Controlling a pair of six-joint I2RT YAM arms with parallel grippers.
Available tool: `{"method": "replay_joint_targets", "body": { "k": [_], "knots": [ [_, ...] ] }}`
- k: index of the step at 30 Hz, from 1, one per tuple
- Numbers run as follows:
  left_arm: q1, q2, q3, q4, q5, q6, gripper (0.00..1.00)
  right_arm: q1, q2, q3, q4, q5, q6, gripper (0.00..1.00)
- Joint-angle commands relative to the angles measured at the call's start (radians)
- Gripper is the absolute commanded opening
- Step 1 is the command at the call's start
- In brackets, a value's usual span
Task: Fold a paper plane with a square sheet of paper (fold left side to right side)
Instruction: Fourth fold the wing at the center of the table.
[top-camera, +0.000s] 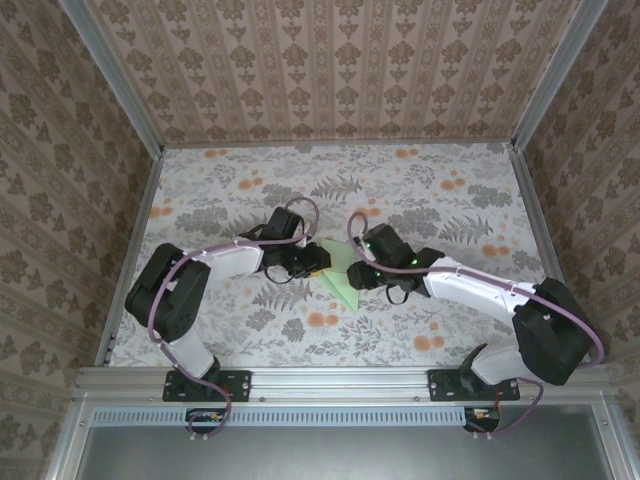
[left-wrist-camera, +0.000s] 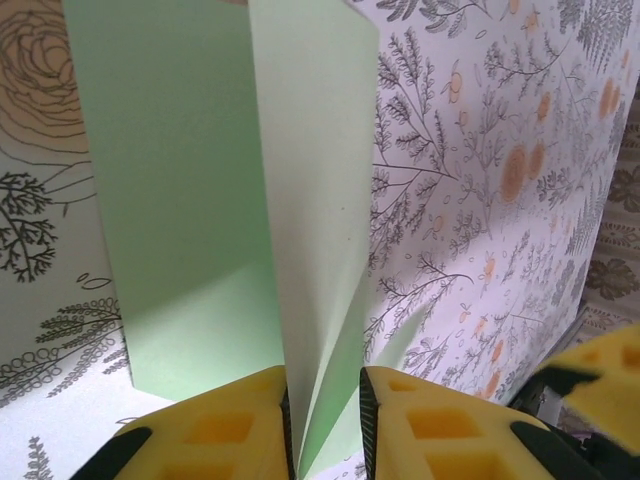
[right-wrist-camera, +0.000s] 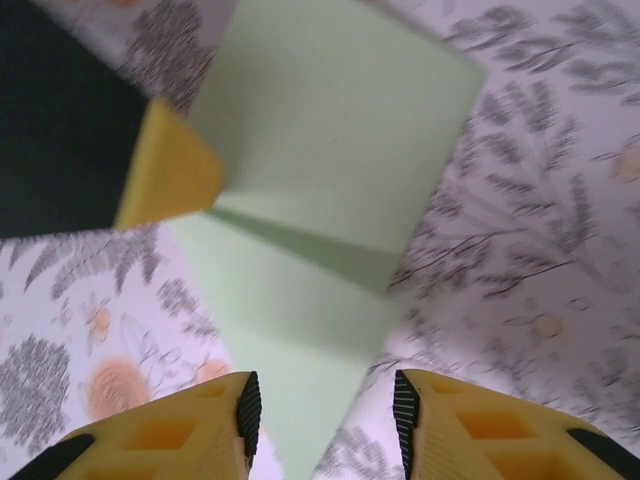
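The pale-green paper plane (top-camera: 340, 280) lies at the middle of the table between both grippers. My left gripper (top-camera: 315, 262) is at its left side. In the left wrist view one flap (left-wrist-camera: 310, 200) stands up between the yellow fingers (left-wrist-camera: 220, 430) of that gripper (left-wrist-camera: 325, 420); it leans on the left pad, with a gap to the right pad, while the rest of the paper (left-wrist-camera: 180, 200) lies flat. My right gripper (top-camera: 362, 270) hovers at the right side, open (right-wrist-camera: 325, 410) over the narrow end of the paper (right-wrist-camera: 330, 150), gripping nothing. The left gripper's fingertip (right-wrist-camera: 165, 175) touches the raised flap.
The table (top-camera: 450, 200) is covered with a floral cloth with grey fern leaves and orange flowers. Wallpapered walls and aluminium rails (top-camera: 135, 230) close it in on three sides. The right gripper's yellow finger (left-wrist-camera: 600, 380) is close by at the left wrist view's lower right.
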Motion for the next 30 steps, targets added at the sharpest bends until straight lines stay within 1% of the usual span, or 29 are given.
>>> {"method": "replay_joint_targets", "body": {
  "k": [1, 4, 6, 12, 18, 21, 25, 27, 30],
  "knots": [
    [-0.006, -0.031, 0.037, -0.031, 0.018, -0.013, 0.24, 0.087, 0.007, -0.035, 0.006, 0.129, 0.040, 0.44],
    [-0.006, -0.029, 0.044, -0.033, 0.019, -0.024, 0.24, 0.148, 0.072, -0.002, 0.011, 0.195, 0.046, 0.45],
    [-0.006, -0.027, 0.047, -0.040, 0.017, -0.029, 0.23, 0.169, 0.118, 0.025, 0.010, 0.219, 0.046, 0.45],
    [-0.006, -0.021, 0.060, -0.053, 0.013, -0.039, 0.20, 0.188, 0.211, 0.074, 0.006, 0.238, 0.032, 0.45],
    [-0.006, -0.017, 0.070, -0.072, 0.010, -0.033, 0.19, 0.194, 0.237, 0.086, -0.003, 0.265, 0.028, 0.43],
    [-0.006, -0.017, 0.071, -0.075, 0.006, -0.030, 0.19, 0.194, 0.249, 0.091, -0.012, 0.272, 0.029, 0.39],
    [-0.006, -0.017, 0.072, -0.081, 0.002, -0.028, 0.20, 0.194, 0.255, 0.095, -0.018, 0.273, 0.033, 0.30],
    [-0.004, -0.020, 0.074, -0.086, 0.001, -0.026, 0.23, 0.195, 0.255, 0.095, -0.019, 0.269, 0.034, 0.25],
    [-0.001, -0.031, 0.074, -0.099, -0.008, -0.018, 0.32, 0.194, 0.254, 0.090, -0.020, 0.258, 0.034, 0.19]
  ]
}}
